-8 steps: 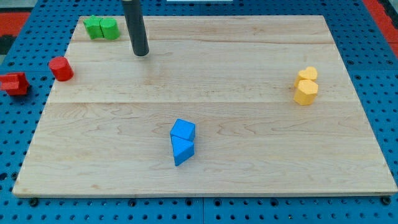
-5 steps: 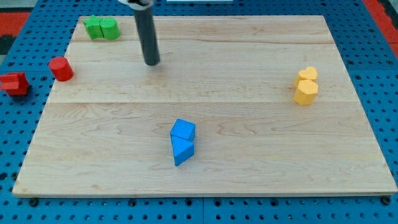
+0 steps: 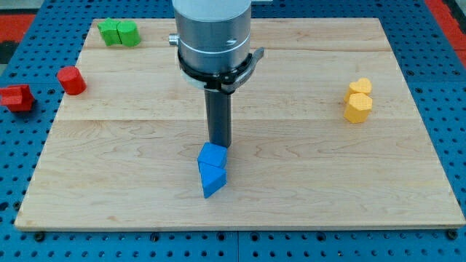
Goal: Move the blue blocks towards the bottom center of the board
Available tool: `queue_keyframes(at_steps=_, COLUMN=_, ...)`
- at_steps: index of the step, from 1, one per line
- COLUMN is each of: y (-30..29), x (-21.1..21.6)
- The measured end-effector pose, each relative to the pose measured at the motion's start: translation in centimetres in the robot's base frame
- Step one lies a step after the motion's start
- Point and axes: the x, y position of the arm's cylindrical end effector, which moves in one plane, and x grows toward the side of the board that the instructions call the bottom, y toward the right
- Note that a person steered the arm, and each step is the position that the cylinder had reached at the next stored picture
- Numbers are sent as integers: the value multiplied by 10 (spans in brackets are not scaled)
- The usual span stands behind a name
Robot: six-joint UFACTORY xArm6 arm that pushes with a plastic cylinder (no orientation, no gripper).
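Two blue blocks lie pressed together near the bottom middle of the board: an upper blue block (image 3: 212,155) and a lower blue triangular block (image 3: 212,177). My tip (image 3: 219,144) is at the upper blue block's top right edge, touching it or very nearly. The dark rod rises from there to the grey arm housing (image 3: 212,36) at the view's top.
Two green blocks (image 3: 119,33) sit at the board's top left corner. A red cylinder (image 3: 71,80) stands at the left edge and a red block (image 3: 16,97) lies off the board. Two yellow blocks (image 3: 357,100) sit at the right. The wooden board (image 3: 328,175) lies on a blue pegboard.
My tip has moved from the top left of the board down and right to the blue blocks. The blue pair has shifted slightly toward the view's bottom left.
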Motion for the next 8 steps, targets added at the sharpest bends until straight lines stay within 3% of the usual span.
queue_keyframes(at_steps=2, y=3, x=-4)
queue_keyframes(at_steps=3, y=41, x=-29)
queue_keyframes(at_steps=8, y=106, x=-25)
